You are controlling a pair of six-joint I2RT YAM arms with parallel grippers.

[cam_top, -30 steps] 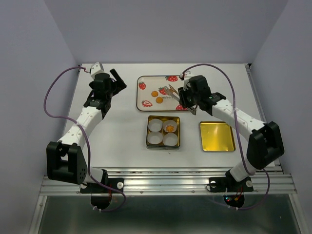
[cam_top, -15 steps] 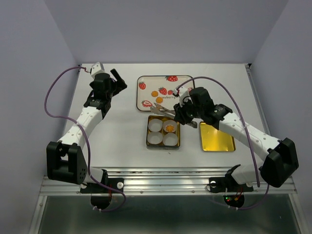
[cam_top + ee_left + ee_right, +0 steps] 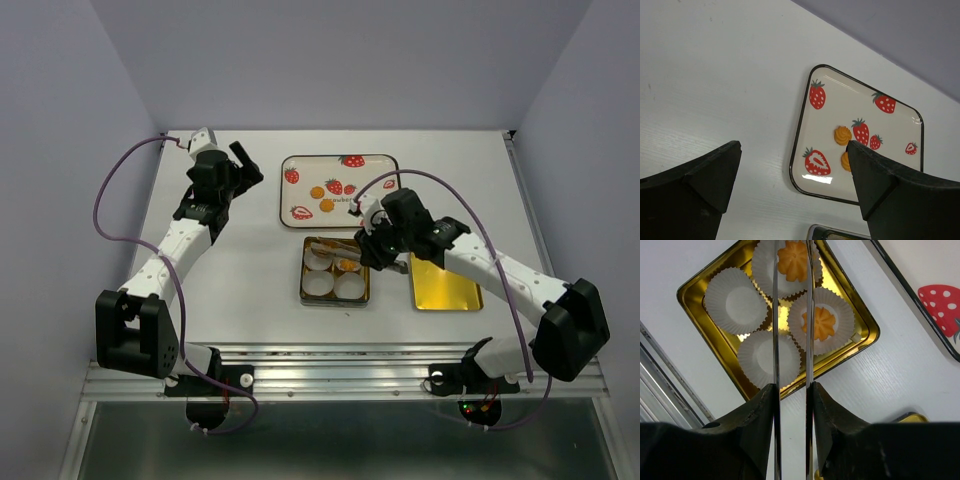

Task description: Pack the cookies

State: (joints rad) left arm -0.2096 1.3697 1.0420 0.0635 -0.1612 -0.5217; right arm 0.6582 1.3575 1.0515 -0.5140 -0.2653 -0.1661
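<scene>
Two cookies [image 3: 316, 191] lie on the strawberry tray [image 3: 300, 165]; they also show in the left wrist view [image 3: 842, 135]. The square gold tin [image 3: 304, 285] holds white paper cups. One cookie [image 3: 820, 322] sits in a cup. Another cookie [image 3: 792, 260] lies between the blades of the metal tongs [image 3: 775, 315], over the neighbouring cup. My right gripper [image 3: 792, 387] is shut on the tongs and hovers over the tin's right side [image 3: 372, 250]. My left gripper [image 3: 240, 165] is open and empty, left of the tray.
The tin's gold lid [image 3: 445, 280] lies to the right of the tin, under my right arm. Two cups [image 3: 735, 301] in the tin hold nothing. The table's near edge has a metal rail [image 3: 340, 375].
My right arm has swung from the tray's right side down over the tin, bringing the tongs and a cookie. The left arm has barely moved.
</scene>
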